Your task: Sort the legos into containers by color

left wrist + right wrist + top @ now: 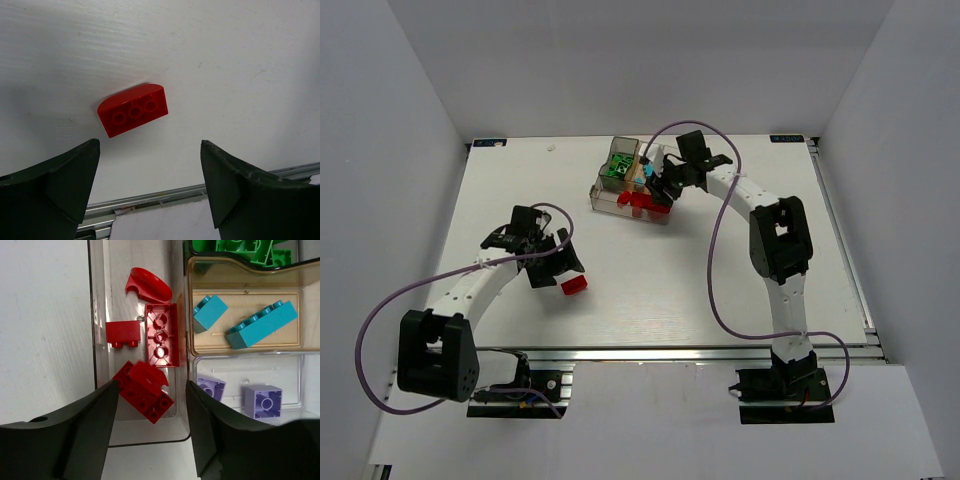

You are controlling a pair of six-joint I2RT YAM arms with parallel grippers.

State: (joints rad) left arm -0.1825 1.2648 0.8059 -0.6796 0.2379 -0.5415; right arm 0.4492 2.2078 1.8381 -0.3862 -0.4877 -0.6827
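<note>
A red brick (575, 285) lies alone on the white table, underside up in the left wrist view (133, 109). My left gripper (560, 268) is open and empty just above and beside it (150, 190). The clear divided tray (608, 192) stands at the back centre. In the right wrist view its long compartment (100, 330) holds several red bricks (161, 334), the tan section holds two cyan bricks (262, 324), another holds two pale purple bricks (263, 401), and green bricks (240, 247) show at the top. My right gripper (660, 185) hovers open and empty over the red compartment (151, 405).
An aluminium rail (150, 197) runs along the table's near edge, close behind the left fingers. White walls enclose the table on three sides. Purple cables loop from both arms over the table.
</note>
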